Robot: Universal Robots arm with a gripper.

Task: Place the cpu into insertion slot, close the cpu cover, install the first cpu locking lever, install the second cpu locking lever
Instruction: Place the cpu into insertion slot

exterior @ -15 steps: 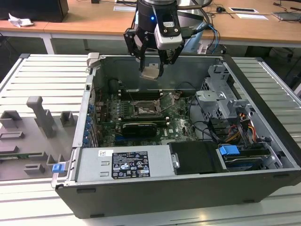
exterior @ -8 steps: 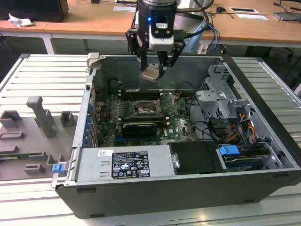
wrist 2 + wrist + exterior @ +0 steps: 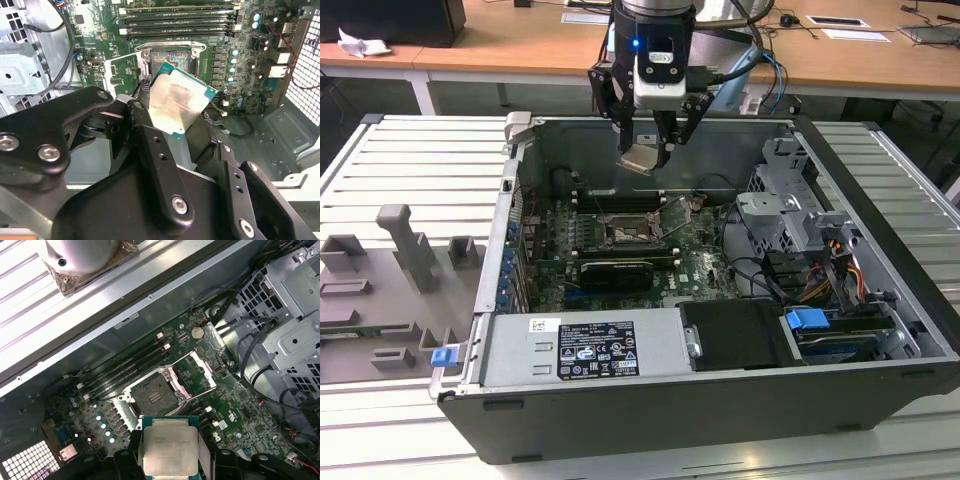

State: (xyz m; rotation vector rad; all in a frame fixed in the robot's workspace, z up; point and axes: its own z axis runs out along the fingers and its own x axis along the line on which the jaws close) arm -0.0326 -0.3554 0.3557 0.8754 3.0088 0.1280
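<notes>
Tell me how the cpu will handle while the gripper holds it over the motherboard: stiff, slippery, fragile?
Probably stiff: the cpu looks like a flat metal-faced plate, showing no bend. Possibly slippery: the gripper pinches only its thin edges, and it hangs tilted in the exterior view. Likely light, being thin and small.
</notes>
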